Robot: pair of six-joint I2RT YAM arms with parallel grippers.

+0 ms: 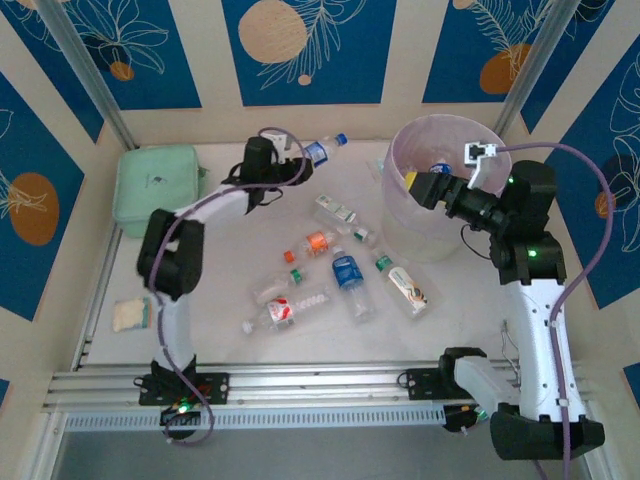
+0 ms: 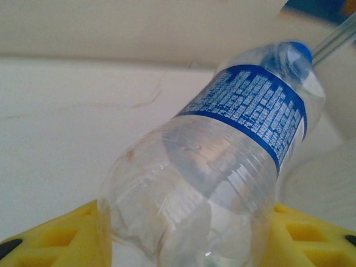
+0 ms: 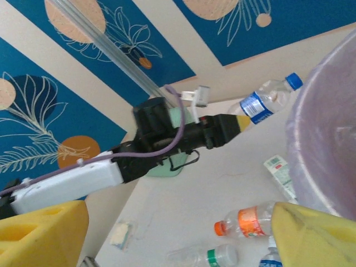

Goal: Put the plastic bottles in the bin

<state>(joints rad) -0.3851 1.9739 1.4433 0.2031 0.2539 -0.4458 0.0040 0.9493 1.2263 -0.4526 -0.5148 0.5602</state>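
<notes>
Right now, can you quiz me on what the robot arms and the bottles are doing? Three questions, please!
1. True or false: the right gripper is holding a bottle.
2. One bottle sits between the fingers of the left gripper. What colour is its label? A red, B blue, C green.
3. Which gripper is nearer the bin?
Key: 1 false, its jaws are open with nothing between them. 2 B. 3 the right one.
</notes>
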